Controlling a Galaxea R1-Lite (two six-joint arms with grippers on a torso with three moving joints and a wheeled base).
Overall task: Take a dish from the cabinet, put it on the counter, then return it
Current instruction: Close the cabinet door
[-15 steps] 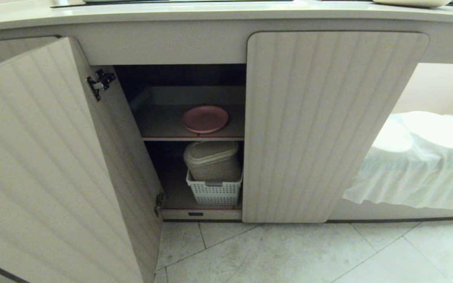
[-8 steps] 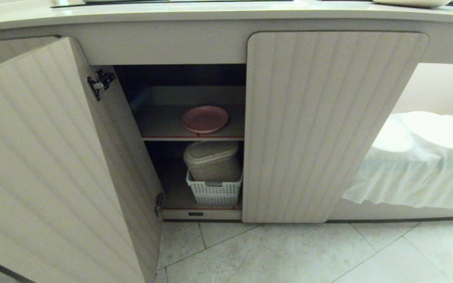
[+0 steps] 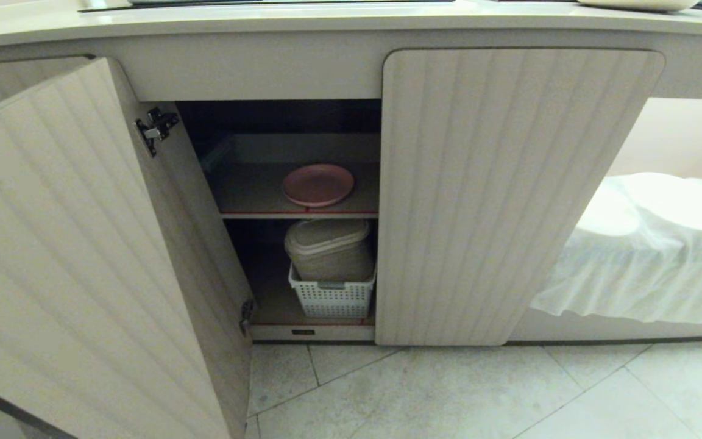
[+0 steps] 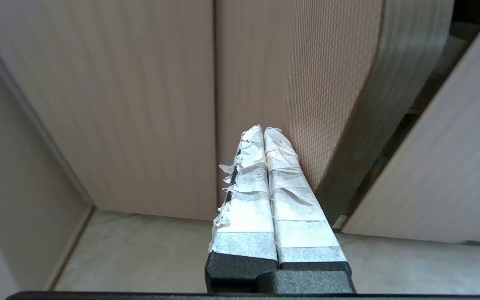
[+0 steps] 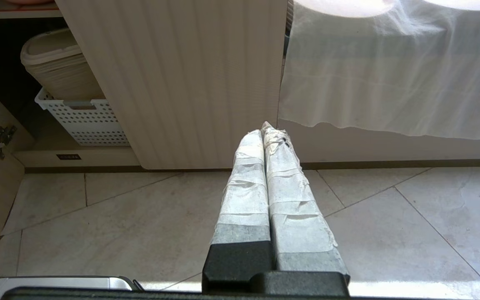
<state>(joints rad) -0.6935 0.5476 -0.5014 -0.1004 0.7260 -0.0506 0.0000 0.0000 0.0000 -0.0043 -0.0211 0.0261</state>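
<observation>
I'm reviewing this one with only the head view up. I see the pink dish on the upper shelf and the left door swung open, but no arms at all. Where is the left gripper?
Observer: The left gripper is shut, empty, its tips close against the outer face of the open left door; contact I cannot confirm.
Operator: And the right one?
Observer: The right gripper is shut too, holding nothing, hanging over the floor tiles in front of the closed right door.
Operator: Anything near it I can't see?
Observer: The white basket sits on the bottom shelf off to its side, and the dish is untouched.
</observation>
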